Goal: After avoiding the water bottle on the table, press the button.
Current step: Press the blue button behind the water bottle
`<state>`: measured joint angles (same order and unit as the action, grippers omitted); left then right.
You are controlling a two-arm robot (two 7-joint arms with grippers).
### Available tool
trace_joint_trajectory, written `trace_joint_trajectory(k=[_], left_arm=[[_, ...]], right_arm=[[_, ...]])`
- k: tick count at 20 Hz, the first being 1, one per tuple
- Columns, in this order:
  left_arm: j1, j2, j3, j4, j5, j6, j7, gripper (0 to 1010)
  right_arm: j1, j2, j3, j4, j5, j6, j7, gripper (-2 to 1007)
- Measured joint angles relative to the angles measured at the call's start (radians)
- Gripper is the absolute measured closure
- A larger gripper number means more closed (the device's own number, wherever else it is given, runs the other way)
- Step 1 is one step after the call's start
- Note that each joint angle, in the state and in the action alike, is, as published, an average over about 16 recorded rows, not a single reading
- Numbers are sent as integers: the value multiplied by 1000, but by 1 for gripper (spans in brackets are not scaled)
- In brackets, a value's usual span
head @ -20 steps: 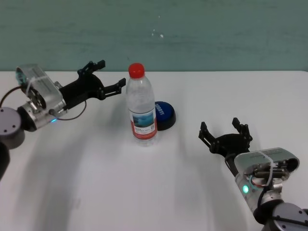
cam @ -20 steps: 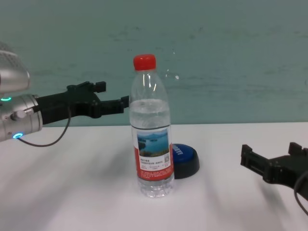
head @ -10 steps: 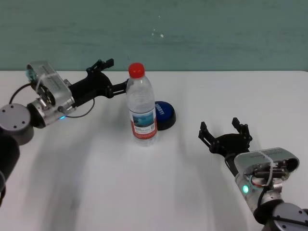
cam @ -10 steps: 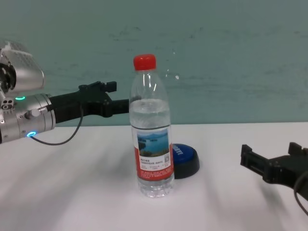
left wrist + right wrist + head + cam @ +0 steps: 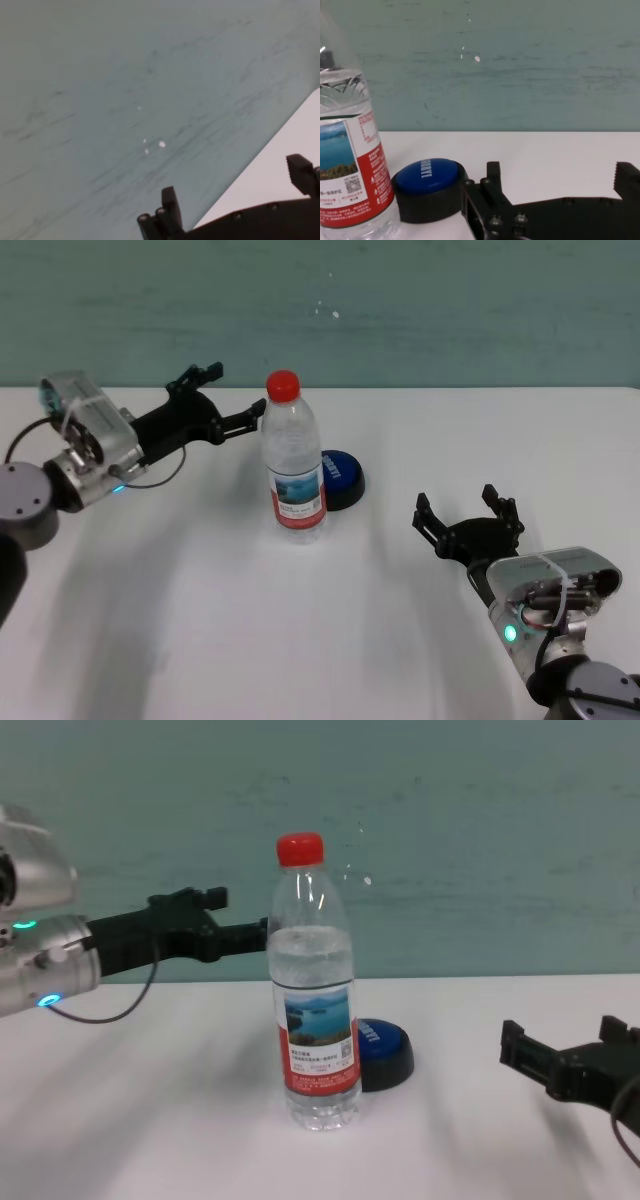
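The water bottle (image 5: 293,465) stands upright mid-table, clear with a red cap; it also shows in the chest view (image 5: 318,1020) and the right wrist view (image 5: 350,170). The blue button (image 5: 340,478) on its black base sits just behind and right of the bottle, low on the table (image 5: 383,1053) (image 5: 427,187). My left gripper (image 5: 232,392) is open and empty, raised above the table left of the bottle's shoulder, apart from it (image 5: 240,912) (image 5: 234,182). My right gripper (image 5: 462,505) is open and empty, low at the right front (image 5: 562,1035) (image 5: 560,172).
The white table (image 5: 200,620) ends at a teal wall (image 5: 450,310) close behind the bottle and button. The left wrist view shows mostly that wall and a strip of the table (image 5: 280,165).
My left gripper pushed a little toward the bottle half a second ago and has drawn back left to about where it was. Bottle, button and right arm have not moved.
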<state>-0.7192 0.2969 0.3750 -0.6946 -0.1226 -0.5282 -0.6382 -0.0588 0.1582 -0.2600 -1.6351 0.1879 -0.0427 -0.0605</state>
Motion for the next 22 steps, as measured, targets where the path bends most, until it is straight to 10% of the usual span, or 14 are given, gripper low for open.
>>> trace_joint_trajectory(k=[9,22], left_arm=[[173,93,-71,-259,-4,115,112,10],[527,190,-239,-708,-2,287,296,10]], right_arm=[[0,0,0,0,0,0,0,1],[0,0,0,0,0,0,0,1]])
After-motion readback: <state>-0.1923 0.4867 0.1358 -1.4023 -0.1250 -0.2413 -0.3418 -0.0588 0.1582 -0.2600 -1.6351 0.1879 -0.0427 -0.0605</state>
